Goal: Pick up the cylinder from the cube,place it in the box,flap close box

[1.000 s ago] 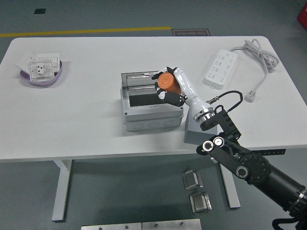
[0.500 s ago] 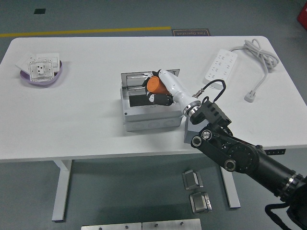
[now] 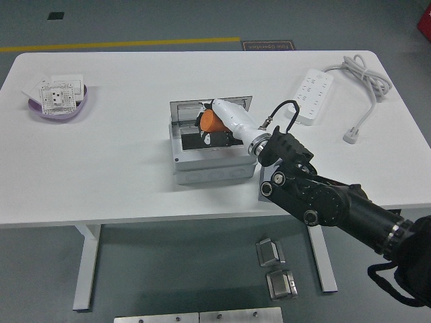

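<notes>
So over that last second the right hand [image 3: 214,126] carried the orange cylinder [image 3: 212,121] leftward and down, from above the right rim of the grey box [image 3: 202,168] to a spot well over its open cavity. A second back the cylinder was riding high near the box's right edge; half a second back it was already past the rim, and at this moment it sat lower and further in, right over the dark interior. The fingers were wrapped around it, so no release had happened. Whether the cylinder's bottom was touching the box floor was not something the view could settle, since the hand covered that part.

The forearm had also swung in a lot, lying across the box's right front corner, and it hid most of the grey cube [image 3: 264,185] beside the box, only a sliver showing.

The lid [image 3: 185,108] stood open at the far side of the box. The left arm was nowhere in the shot.

Task-wise, the pick looked done and the placing looked about halfway. The release seemed to be the next step, then the hand would need to clear out before the lid could be flapped down.

Elsewhere on the white table [image 3: 121,175]: a purple bowl [image 3: 59,108] far left, a power strip [image 3: 310,96] far right, both well away.
</notes>
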Controlling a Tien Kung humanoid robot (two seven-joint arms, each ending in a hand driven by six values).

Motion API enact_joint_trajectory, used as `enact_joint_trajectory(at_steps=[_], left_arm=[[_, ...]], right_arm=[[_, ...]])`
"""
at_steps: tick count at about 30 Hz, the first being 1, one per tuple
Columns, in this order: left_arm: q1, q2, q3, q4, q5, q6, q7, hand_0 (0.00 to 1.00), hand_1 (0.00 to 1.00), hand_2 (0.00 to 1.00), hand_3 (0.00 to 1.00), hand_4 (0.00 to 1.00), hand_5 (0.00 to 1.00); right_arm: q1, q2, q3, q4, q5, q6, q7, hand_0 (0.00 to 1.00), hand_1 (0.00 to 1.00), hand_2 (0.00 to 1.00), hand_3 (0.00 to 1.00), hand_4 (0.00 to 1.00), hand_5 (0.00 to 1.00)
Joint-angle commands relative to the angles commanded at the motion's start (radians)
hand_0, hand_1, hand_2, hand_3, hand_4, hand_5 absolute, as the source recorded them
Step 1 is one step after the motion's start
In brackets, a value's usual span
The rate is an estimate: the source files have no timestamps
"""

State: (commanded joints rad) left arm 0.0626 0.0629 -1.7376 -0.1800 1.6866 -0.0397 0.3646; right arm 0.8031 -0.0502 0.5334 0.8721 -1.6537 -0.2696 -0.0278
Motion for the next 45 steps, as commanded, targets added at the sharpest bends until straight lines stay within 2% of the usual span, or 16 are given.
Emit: enact_joint_trajectory(at_steps=[4,5,11,12,17,18,23,24,29,30,45], left_arm=[[0.001,0.001,-0.003,0.0,0.003,0.001,-0.001,0.729,0.739,0.742,0.871,0.584,0.13],[0.001,0.001,-0.003,0.0,0.003,0.001,-0.001,0.729,0.74,0.742,0.871,0.585,0.133],[0.002,0.001,-0.002,0.0,0.004,0.001,-0.001,0.729,0.74,0.742,0.871,0.585,0.133],[0.001,0.001,-0.001,0.0,0.004,0.001,-0.001,0.728,0.74,0.742,0.871,0.585,0.136],[-0.002,0.003,0.006,0.0,-0.002,0.001,-0.002,0.728,0.74,0.742,0.871,0.585,0.136],[-0.002,0.004,0.007,0.0,-0.002,0.001,-0.002,0.728,0.74,0.741,0.871,0.584,0.137],[-0.004,0.006,0.008,0.0,0.001,0.0,-0.002,0.728,0.74,0.741,0.871,0.584,0.137],[-0.004,0.006,0.007,0.0,0.001,0.0,-0.002,0.728,0.74,0.741,0.871,0.584,0.139],[-0.003,0.008,0.007,0.0,0.002,0.0,-0.003,0.728,0.74,0.741,0.871,0.584,0.139],[-0.003,0.008,0.007,0.0,0.002,0.0,-0.003,0.728,0.74,0.74,0.871,0.583,0.139],[-0.007,0.005,0.027,0.0,-0.012,-0.001,-0.004,0.728,0.741,0.74,0.871,0.582,0.141]], right_arm=[[0.027,0.004,-0.028,-0.008,-0.062,0.022,-0.017,0.156,0.265,0.492,0.414,0.028,0.002],[0.033,0.004,-0.032,-0.007,-0.078,0.026,-0.02,0.207,0.303,0.498,0.431,0.056,0.002],[0.044,0.004,-0.036,-0.003,-0.111,0.035,-0.021,0.207,0.303,0.498,0.431,0.056,0.002],[0.045,0.005,-0.037,-0.003,-0.114,0.035,-0.02,0.407,0.467,0.574,0.606,0.311,0.002],[0.047,0.005,-0.041,-0.005,-0.127,0.039,-0.018,0.407,0.467,0.574,0.606,0.311,0.002],[0.048,0.005,-0.042,-0.006,-0.129,0.04,-0.017,0.44,0.534,0.624,0.689,0.375,0.013],[0.048,0.0,-0.044,-0.014,-0.138,0.045,-0.015,0.44,0.534,0.624,0.689,0.375,0.013],[0.048,-0.001,-0.045,-0.015,-0.14,0.046,-0.015,0.361,0.513,0.644,0.727,0.633,0.108],[0.044,-0.002,-0.048,-0.016,-0.14,0.047,-0.013,0.361,0.513,0.644,0.727,0.633,0.108],[0.043,-0.002,-0.048,-0.016,-0.139,0.047,-0.013,0.375,0.505,0.645,0.799,0.823,0.222],[0.033,-0.008,-0.03,-0.008,-0.14,0.032,-0.003,0.373,0.51,0.651,0.809,0.864,0.251]])
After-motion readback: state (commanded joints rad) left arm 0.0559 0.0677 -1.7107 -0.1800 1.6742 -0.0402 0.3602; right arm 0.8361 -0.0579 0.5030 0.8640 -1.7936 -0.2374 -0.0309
